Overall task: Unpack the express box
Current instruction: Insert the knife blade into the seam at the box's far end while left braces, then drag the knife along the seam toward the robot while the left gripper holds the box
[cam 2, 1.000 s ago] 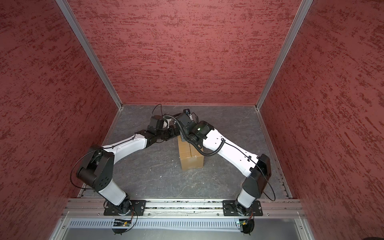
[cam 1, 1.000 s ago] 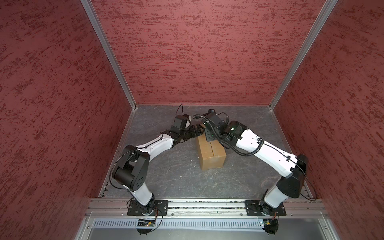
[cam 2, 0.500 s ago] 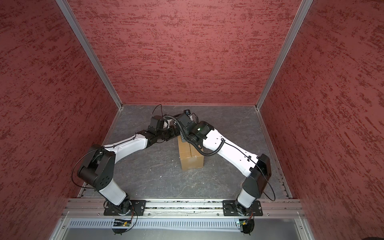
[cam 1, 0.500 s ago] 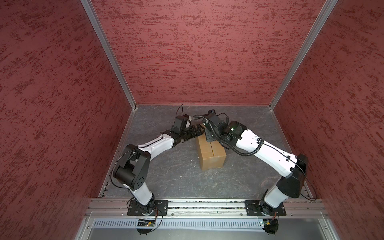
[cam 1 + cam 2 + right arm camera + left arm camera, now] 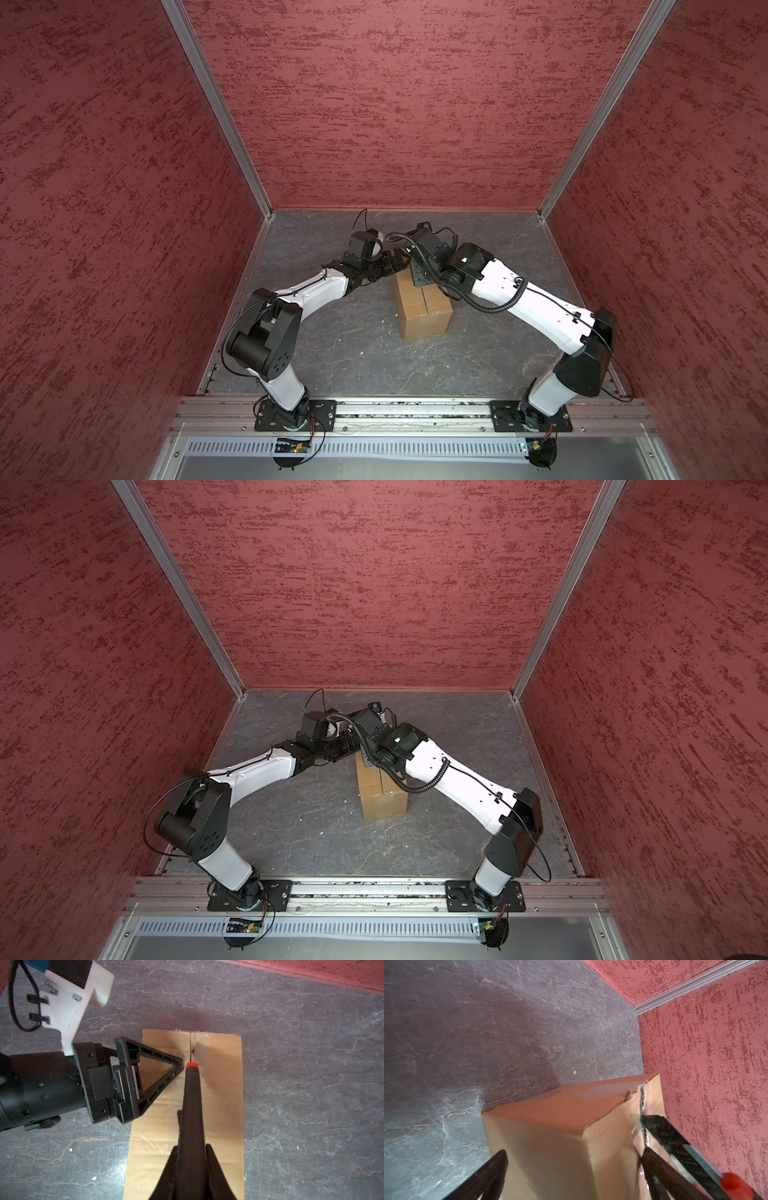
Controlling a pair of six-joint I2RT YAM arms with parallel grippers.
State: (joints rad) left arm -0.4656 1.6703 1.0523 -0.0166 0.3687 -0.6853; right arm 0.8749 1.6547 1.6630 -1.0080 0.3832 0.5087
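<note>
The express box (image 5: 423, 307) (image 5: 381, 796) is a brown carton standing on the grey floor between both arms. In the right wrist view my right gripper (image 5: 192, 1148) is shut on the black handle of a red-and-black utility knife (image 5: 192, 1103). Its blade sits in the centre seam (image 5: 191, 1047) near the far end of the express box (image 5: 220, 1088), and the seam is slit open from there to the far edge. My left gripper (image 5: 575, 1159) (image 5: 395, 262) is open and straddles the box's upper left edge. One of its fingers (image 5: 654, 1165) lies over the top next to the knife (image 5: 664, 1136); the second is beside the side wall.
Red textured walls (image 5: 395, 104) close in the grey stone-patterned floor (image 5: 353, 345) on three sides, with aluminium posts in the corners. A metal rail (image 5: 415, 409) carrying both arm bases runs along the front edge.
</note>
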